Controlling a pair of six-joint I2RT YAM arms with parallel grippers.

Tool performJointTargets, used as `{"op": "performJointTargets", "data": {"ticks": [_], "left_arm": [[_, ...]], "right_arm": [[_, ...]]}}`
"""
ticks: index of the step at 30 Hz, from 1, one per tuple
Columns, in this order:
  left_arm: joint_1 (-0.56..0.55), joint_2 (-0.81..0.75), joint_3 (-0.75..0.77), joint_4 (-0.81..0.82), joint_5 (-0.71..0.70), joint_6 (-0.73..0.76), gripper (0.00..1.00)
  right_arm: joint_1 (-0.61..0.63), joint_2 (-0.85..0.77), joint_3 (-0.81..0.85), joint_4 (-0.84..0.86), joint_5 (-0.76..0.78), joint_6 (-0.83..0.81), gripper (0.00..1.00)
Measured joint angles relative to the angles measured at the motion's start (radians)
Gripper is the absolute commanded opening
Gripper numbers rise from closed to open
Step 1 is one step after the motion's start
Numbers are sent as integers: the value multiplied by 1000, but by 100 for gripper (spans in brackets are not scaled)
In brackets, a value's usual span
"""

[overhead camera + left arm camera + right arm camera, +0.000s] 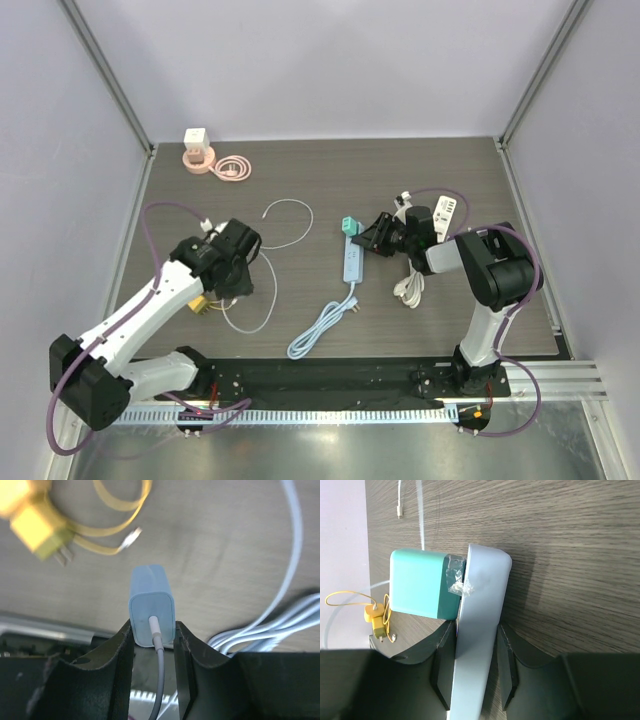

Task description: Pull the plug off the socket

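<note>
Teal plug (417, 584) is seated in the pale blue power strip (481, 605), at the strip's far end, around the middle of the desk (450, 180), a little toward its right edge. It is not out yet.

My right pincer (472, 635) is clenched on the strip, one jaw on each long side, just beside the plug. The jaws touch the strip, not the plug. A crumpled bit of clear tape (456, 582) sits at the joint between plug and strip.

My left pincer (153, 627) is clenched on a small blue charger (150, 597) with a white cable (160, 680) out its back. It is nearer the desk's left edge, well apart from the strip. A yellow charger (35, 527) lies on the desk near it.

Step in hand, as I judge it: brace the strip and free the plug.
- Hold the right grip firm and level so the strip cannot twist.
- The left has to put the blue charger down first.
- It then takes the teal body on two flat sides, close to the strip but clear of my right jaws.
- Pull straight along the pins, away from the socket face, with no sideways rocking.
- The tape will likely resist, so go slowly and expect a sudden release.

Main risk: the strip slips through the right jaws.
</note>
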Motion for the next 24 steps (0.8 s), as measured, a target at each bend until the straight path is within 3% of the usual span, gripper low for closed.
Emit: {"op": "performJointTargets", "data": {"ticks": [8,14,20,24], "left_arm": [[0,-168,-225,-55,-8,-204,0],[23,-51,-254,43,-32,-227,1],[34,107,-217,114,-59,-204,29],[44,124,-214,126,-71,-196,69]], "right_arm": [[0,0,0,1,-3,-2,1],[0,0,0,1,-3,-4,1],[0,0,0,0,-4,-6,1],[0,0,0,0,-5,-7,1]]}}
